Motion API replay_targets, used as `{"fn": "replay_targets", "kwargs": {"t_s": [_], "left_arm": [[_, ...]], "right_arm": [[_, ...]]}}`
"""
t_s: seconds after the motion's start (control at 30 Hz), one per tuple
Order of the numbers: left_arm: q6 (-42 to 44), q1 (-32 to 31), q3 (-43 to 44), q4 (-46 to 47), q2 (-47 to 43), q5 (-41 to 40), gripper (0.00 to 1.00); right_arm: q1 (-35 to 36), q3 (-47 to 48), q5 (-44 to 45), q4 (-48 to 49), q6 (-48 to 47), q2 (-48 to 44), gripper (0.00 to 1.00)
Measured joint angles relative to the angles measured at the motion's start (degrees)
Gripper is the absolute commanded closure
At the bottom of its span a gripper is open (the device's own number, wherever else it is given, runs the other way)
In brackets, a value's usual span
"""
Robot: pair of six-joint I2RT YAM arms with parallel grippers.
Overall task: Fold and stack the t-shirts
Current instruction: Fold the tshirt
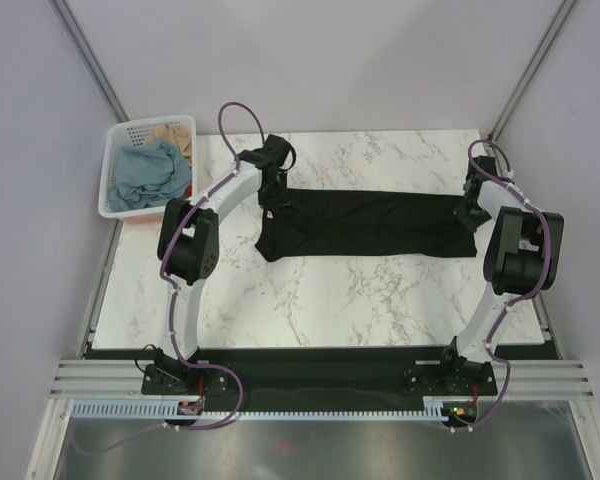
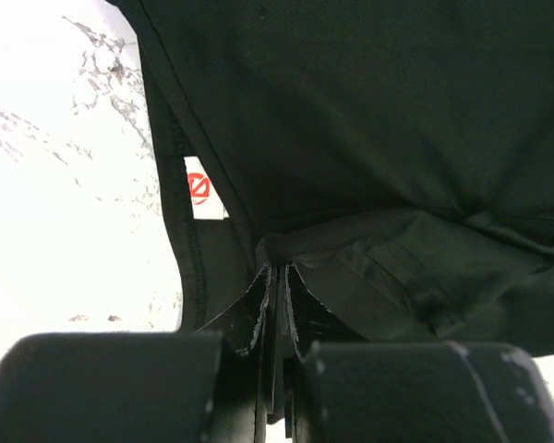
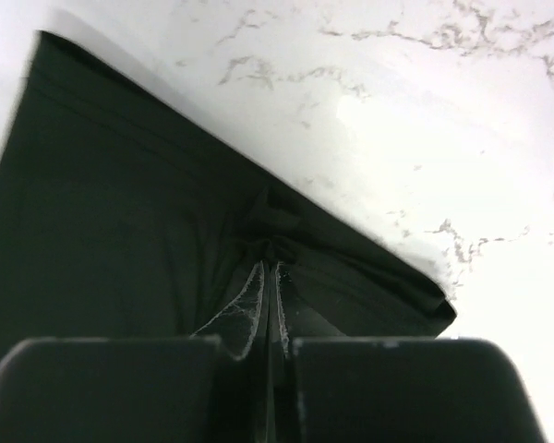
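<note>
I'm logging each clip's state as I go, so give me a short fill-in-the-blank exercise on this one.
1. The left pincer and the right pincer are both shut on one stretched t-shirt, coloured ____.
2. The white basket at the far left holds a tan shirt and a ____ one.
3. The neck label shows in the ____ wrist view.
Missing words: black; blue; left.

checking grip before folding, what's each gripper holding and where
Both pinch the black t-shirt: left gripper a fold near the neck label, right gripper the edge at the opposite end.
</note>
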Motion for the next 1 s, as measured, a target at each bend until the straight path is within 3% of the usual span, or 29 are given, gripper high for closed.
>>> {"fn": "replay_targets", "kwargs": {"t_s": [0.2,0.27,0.3,0.37,0.47,0.63,0.8,1.0], "left_arm": [[0.00,0.00,0.35,-0.04,2.49,-0.52,0.94],[0.00,0.00,0.55,-0.11,3.04,-0.63,0.93],[0.00,0.00,0.70,-0.15,3.15,-0.66,0.92],[0.00,0.00,1.22,-0.35,3.21,-0.66,0.84],[-0.02,0.00,2.80,-0.52,3.21,-0.61,0.73],[-0.04,-0.07,3.65,-0.57,1.51,-0.42,0.64],[-0.09,-1.68,-3.32,-0.13,-7.30,-0.50,0.63],[-0.92,-10.62,-11.56,0.92,-14.05,-0.46,0.63]], "right_arm": [[0.00,0.00,4.35,-0.26,0.90,1.92,0.98],[-0.02,0.00,5.09,-0.33,0.98,1.92,0.86],[-0.02,0.00,5.05,-0.35,0.81,1.92,0.71],[-0.02,0.35,4.76,-0.44,0.24,1.92,0.62],[0.00,2.23,4.02,-1.05,-1.33,1.66,0.55],[-0.20,3.82,3.32,-3.28,-1.81,-3.39,0.52],[-1.09,-0.81,-0.22,-3.78,-2.19,-11.30,0.52],[-1.99,-5.75,-2.93,-4.24,-2.82,-12.37,0.53]]}}
